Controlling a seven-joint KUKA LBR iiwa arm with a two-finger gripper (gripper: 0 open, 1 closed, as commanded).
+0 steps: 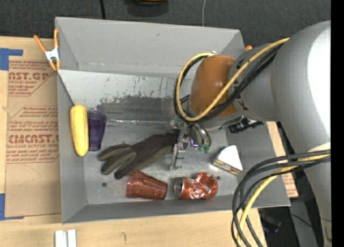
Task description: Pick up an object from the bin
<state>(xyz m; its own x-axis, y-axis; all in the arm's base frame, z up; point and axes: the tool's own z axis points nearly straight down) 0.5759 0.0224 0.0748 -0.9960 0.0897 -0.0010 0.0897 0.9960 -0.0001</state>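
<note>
Over scuffed bin floor (134,113) (grey), end effector (176,161) nr glove (137,152).

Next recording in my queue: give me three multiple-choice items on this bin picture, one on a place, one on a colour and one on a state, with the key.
1. Which thing is the hand over?
A. the dark glove
B. the yellow cob
C. the red can

2. What colour is the cup beside the yellow cob?
A. green
B. purple
C. white

3. How does the red can lie?
A. upright and whole
B. crushed, on its side on the floor of the bin
C. stacked on top of the glove

Key:
1 A: the hand is above the glove's cuff end, in the middle of the bin.
2 B: the cup next to the cob at the bin's left side is purple.
3 B: the can is dented and lies flat near the bin's lower wall, apart from the glove.
</note>
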